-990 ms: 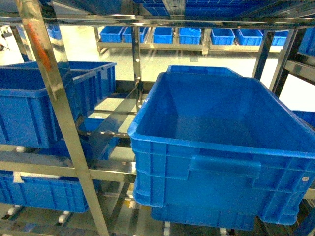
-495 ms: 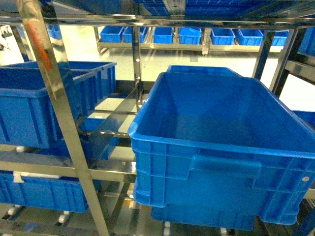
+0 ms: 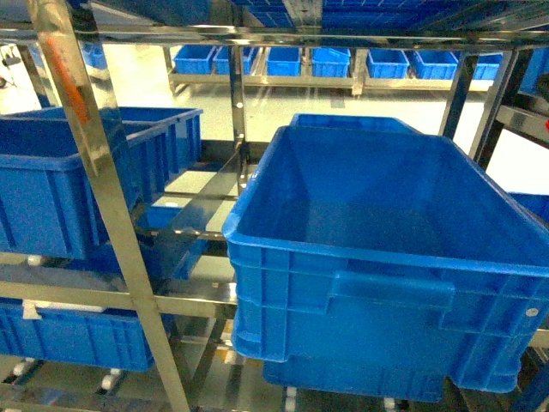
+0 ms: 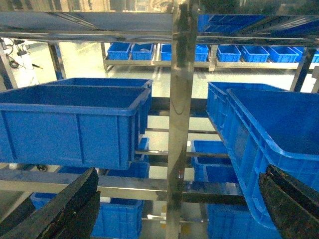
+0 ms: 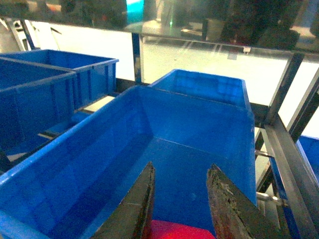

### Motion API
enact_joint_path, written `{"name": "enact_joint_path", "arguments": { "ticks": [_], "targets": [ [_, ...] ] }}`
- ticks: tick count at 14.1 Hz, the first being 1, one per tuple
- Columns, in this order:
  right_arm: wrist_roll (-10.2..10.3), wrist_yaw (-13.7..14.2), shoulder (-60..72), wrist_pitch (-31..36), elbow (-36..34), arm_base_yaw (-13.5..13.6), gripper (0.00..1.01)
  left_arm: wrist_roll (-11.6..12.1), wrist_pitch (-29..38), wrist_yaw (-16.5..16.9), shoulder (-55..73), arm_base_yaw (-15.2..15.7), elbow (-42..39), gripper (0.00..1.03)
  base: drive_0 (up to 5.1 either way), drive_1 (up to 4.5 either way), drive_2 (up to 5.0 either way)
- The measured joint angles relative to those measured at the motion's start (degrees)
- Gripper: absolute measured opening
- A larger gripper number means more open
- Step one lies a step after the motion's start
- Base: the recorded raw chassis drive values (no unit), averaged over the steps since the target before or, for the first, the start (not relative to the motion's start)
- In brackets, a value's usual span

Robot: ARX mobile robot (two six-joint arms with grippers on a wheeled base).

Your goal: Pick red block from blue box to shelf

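While the head view shows mostly racking and crates, the right wrist view carries the telling detail: the right gripper (image 5: 180,209) has its two dark fingers (image 5: 137,209) closed in on the red block (image 5: 179,230), whose glossy top shows between them at the bottom edge. Below and ahead of the gripper lies a large crate (image 5: 164,144), a deep royal-blue bin with ribbed walls and a rolled rim, with a second crate (image 5: 204,84) just behind it. That large crate (image 3: 386,249) fills the right half of the head view, resting on a tier of the shelf (image 3: 94,197), whose near upright bears an orange-red smear. More crates (image 3: 60,184) sit on the tier to the left. From the left wrist view, the left gripper (image 4: 174,209) hangs before a steel post (image 4: 179,124), its fingers (image 4: 65,209) spread wide at the lower corners, nothing between them. A turquoise tub appears at the top of the right wrist view.
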Motion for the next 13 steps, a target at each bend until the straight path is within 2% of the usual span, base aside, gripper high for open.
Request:
{"name": "enact_joint_path", "arguments": {
  "ticks": [3,6,9,11,12,13],
  "targets": [
    [-1.5,0.4,6.7,2.7,1.7,0.3,0.27,0.0,0.0,0.0,0.0,0.0,0.0,0.98,0.0,0.0,0.0],
    [-1.4,-0.5,12.9,4.8,5.7,-1.4,0.27,0.0,0.0,0.0,0.0,0.0,0.0,0.98,0.0,0.0,0.0],
    [-1.3,-1.0,18.5,3.0,10.7,-3.3,0.27,0.0,0.0,0.0,0.0,0.0,0.0,0.98,0.0,0.0,0.0],
    [-1.4,-2.4,18.8,2.7,11.5,-3.6,0.27,0.0,0.0,0.0,0.0,0.0,0.0,0.98,0.0,0.0,0.0],
    [-1.1,-3.7,19.6,3.1,11.5,-3.9,0.27,0.0,0.0,0.0,0.0,0.0,0.0,0.98,0.0,0.0,0.0],
    [-0.4,-3.7,20.8,3.3,11.5,-4.3,0.27,0.0,0.0,0.0,0.0,0.0,0.0,0.98,0.0,0.0,0.0]
  ]
}}
